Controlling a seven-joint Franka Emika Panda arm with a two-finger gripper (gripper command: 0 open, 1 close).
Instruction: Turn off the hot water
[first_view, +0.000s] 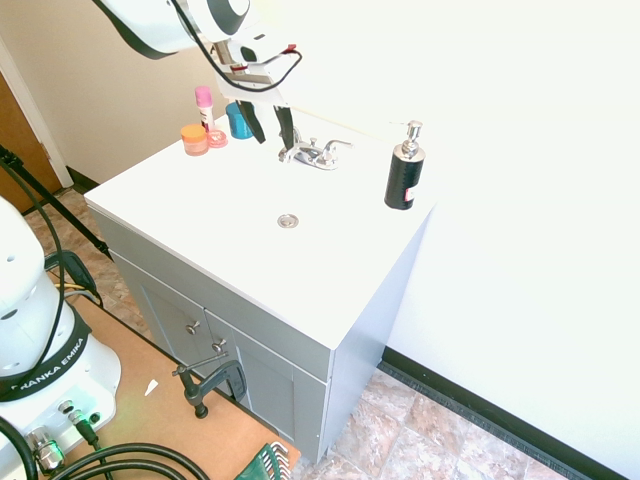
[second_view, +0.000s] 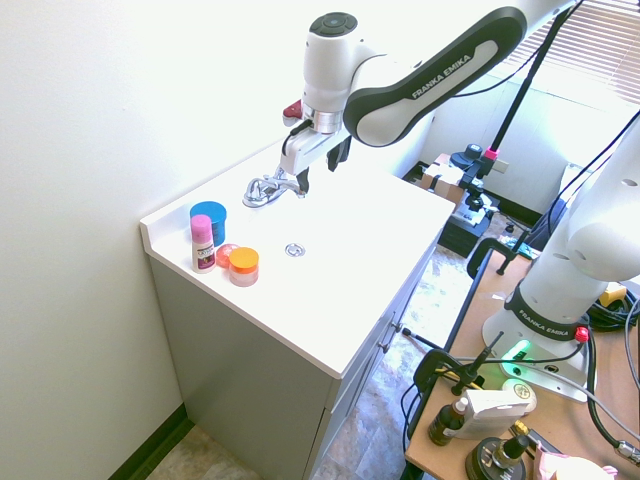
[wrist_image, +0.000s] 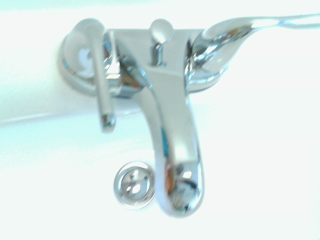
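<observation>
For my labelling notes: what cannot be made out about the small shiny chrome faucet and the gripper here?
Running water: glare on the white sink hides any stream, all views.
Hot or cold marks on the small shiny chrome faucet: wrist view, blurred.
Gripper touching it or not: exterior views, too small.

The white arm reaches over the vanity from the far side and bends down at the wrist, so the gripper (first_view: 268, 122) (second_view: 298, 176) points downward just above the faucet (first_view: 314, 153) (second_view: 266, 187). The two dark fingers (first_view: 287, 127) stand apart, not closed on anything. One finger hangs very near the faucet's lever; whether it touches is not clear.
</observation>
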